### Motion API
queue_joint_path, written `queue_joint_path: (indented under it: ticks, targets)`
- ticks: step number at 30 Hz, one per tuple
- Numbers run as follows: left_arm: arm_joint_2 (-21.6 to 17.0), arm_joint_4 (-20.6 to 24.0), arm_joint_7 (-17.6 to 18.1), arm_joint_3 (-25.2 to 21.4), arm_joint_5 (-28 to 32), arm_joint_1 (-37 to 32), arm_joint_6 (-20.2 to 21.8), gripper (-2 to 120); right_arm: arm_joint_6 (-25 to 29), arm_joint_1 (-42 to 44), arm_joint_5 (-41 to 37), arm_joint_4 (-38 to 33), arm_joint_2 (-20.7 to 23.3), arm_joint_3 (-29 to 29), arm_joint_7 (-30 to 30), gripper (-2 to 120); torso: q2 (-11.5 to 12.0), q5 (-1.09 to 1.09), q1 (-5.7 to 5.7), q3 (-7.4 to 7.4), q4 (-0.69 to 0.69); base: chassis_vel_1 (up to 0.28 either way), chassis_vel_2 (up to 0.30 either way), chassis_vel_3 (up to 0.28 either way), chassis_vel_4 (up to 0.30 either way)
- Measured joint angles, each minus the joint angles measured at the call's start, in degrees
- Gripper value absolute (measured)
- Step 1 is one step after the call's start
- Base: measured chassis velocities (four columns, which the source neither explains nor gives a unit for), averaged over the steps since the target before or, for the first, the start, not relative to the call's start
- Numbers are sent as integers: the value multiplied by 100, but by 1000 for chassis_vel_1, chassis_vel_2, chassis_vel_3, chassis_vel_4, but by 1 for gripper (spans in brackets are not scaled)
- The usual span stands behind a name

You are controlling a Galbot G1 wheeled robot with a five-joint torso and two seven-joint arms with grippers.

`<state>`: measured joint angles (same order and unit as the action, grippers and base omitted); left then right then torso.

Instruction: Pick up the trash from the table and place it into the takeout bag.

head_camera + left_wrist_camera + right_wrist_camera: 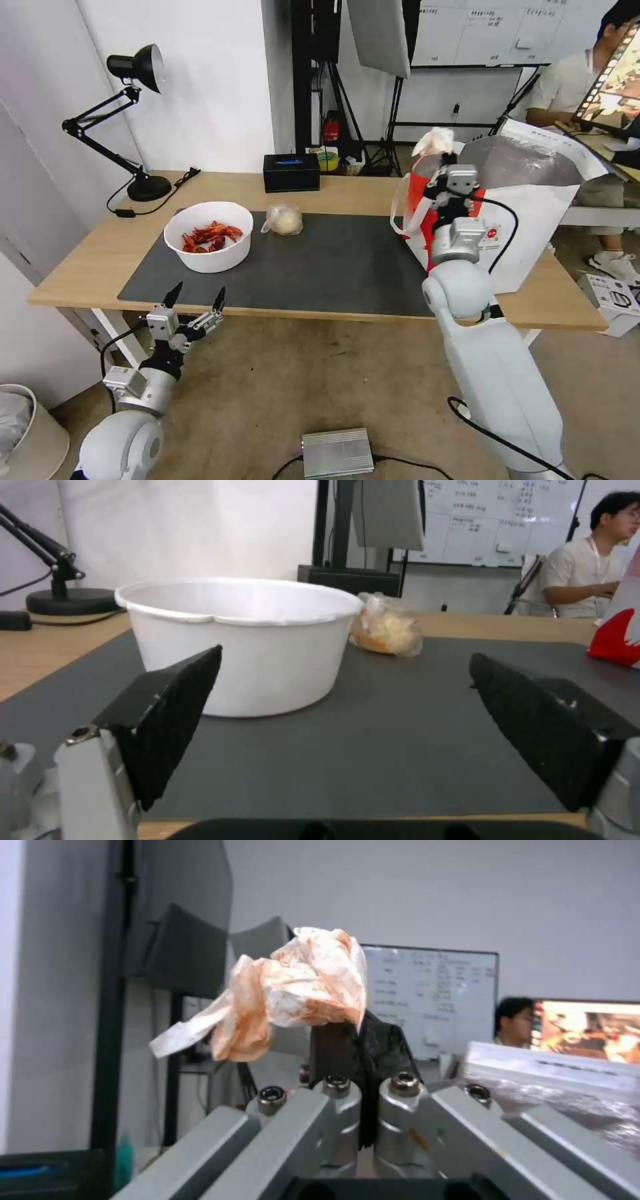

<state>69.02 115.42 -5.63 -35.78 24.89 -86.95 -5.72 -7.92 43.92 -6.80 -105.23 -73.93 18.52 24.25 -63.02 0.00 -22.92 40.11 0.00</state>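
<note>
In the head view, the right gripper (pixel 445 155) is raised at the near left rim of the takeout bag (pixel 533 200), its fingers pinched on a crumpled tissue (pixel 433 141) that sits above the bag's open, foil-lined mouth. The bag stands at the right end of the table (pixel 80 260). On the dark grey mat (pixel 333 267), the white bowl (pixel 209 237) of red shells sits to the left, with the clear baggie (pixel 285 219) just to its right and slightly farther. The left gripper (pixel 197 300) hovers at the table's near edge, jaws spread wide and empty. In the left wrist view, the bowl (pixel 247 640) is close ahead between the parted fingers (pixel 170 720), the baggie (pixel 387 630) beyond it. In the right wrist view, the stained tissue (pixel 287 995) is clamped between the closed fingertips (pixel 333 1045).
</note>
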Motion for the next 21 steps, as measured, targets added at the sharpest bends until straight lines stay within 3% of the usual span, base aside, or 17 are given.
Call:
queue_joint_path:
  ticks: [21]
  targets:
    - [-16,8,0,20,6,11,-1,100,-515,10,-1064,-211,18,110,568,0,0,0,0,0,0,0,0,0,0]
